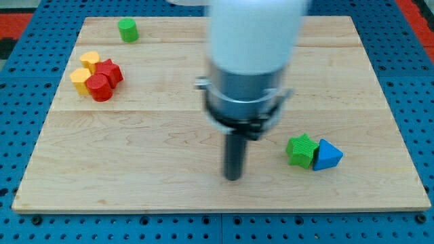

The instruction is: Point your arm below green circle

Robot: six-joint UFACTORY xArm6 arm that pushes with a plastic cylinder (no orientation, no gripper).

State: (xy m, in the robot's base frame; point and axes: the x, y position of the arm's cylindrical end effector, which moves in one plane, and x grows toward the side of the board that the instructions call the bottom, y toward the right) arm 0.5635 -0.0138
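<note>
The green circle (127, 30), a short green cylinder, stands near the view's top left of the wooden board (156, 135). My tip (232, 177) rests on the board low in the middle, far to the right of and below the green circle. The dark rod rises into the grey and white arm body (251, 61), which hides part of the board's centre and top.
A cluster lies at the left: a yellow block (89, 59), a yellow cylinder (80, 80), a red star-like block (108, 70) and a red cylinder (99, 88). At the lower right a green star-like block (302, 150) touches a blue triangle (327, 155). A blue pegboard (20, 135) surrounds the board.
</note>
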